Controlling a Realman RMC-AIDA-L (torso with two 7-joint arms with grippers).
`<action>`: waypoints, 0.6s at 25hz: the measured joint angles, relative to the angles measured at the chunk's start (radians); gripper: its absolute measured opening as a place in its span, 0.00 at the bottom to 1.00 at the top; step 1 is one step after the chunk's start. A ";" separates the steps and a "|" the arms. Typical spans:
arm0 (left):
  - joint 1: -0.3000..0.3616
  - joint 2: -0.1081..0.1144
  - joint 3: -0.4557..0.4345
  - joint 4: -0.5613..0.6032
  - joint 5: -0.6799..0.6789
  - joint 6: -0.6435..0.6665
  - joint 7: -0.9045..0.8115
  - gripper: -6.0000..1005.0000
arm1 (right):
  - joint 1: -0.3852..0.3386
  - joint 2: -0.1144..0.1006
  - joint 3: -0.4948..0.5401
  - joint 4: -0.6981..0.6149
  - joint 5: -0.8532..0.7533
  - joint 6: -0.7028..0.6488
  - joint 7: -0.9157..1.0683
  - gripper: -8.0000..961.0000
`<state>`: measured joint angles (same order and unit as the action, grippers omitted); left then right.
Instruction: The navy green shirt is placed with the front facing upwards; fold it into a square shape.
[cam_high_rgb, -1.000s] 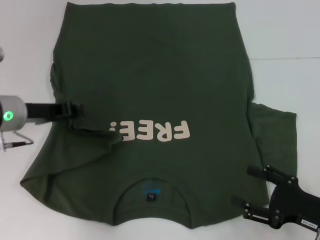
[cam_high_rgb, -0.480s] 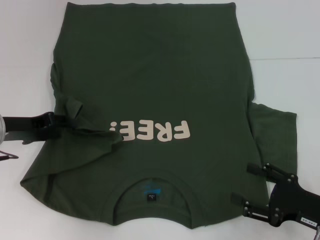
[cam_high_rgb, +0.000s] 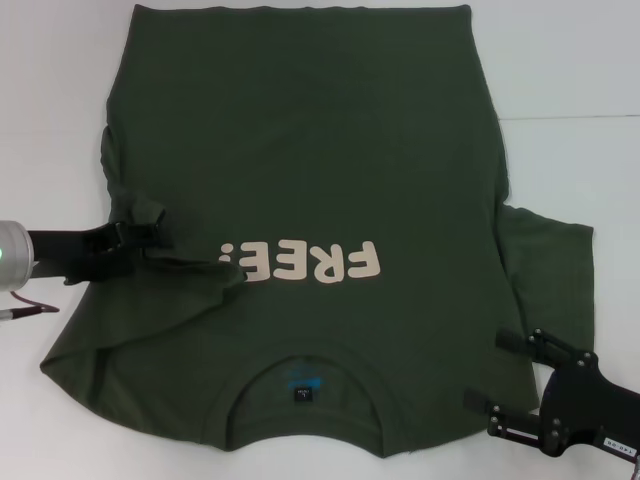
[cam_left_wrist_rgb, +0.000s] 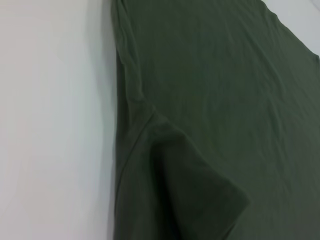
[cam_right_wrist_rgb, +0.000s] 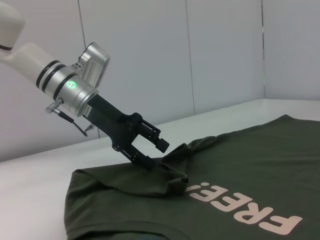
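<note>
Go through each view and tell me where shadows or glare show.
Head view: even light, a thin shadow under the left gripper on the shirt, no glare on the table. Left wrist view: soft shadow beneath the raised sleeve fold. Right wrist view: the fold shades the cloth below it; bright highlights on the left arm's metal wrist.

You can read cream "FREE!" lettering on the navy green shirt, just beyond its collar label, itself unreadable.

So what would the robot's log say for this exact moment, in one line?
shirt: flat, front up | left sleeve: folded inward | left gripper: open at sleeve | right gripper: open, near collar-side corner
</note>
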<state>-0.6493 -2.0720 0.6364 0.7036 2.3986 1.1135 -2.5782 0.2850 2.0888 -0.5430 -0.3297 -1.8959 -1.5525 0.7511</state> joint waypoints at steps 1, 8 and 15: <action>-0.002 -0.001 0.000 -0.004 -0.003 -0.005 0.000 0.72 | 0.000 0.000 0.000 0.000 0.000 0.000 0.000 0.94; -0.007 -0.014 0.005 -0.013 -0.010 -0.042 0.001 0.76 | -0.002 0.000 0.000 0.000 0.000 0.000 0.001 0.94; -0.024 -0.029 0.003 -0.018 -0.013 -0.056 0.010 0.76 | -0.003 0.000 0.000 0.002 0.000 0.000 0.000 0.94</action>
<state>-0.6737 -2.1010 0.6394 0.6854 2.3861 1.0577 -2.5678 0.2821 2.0891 -0.5430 -0.3278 -1.8960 -1.5524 0.7509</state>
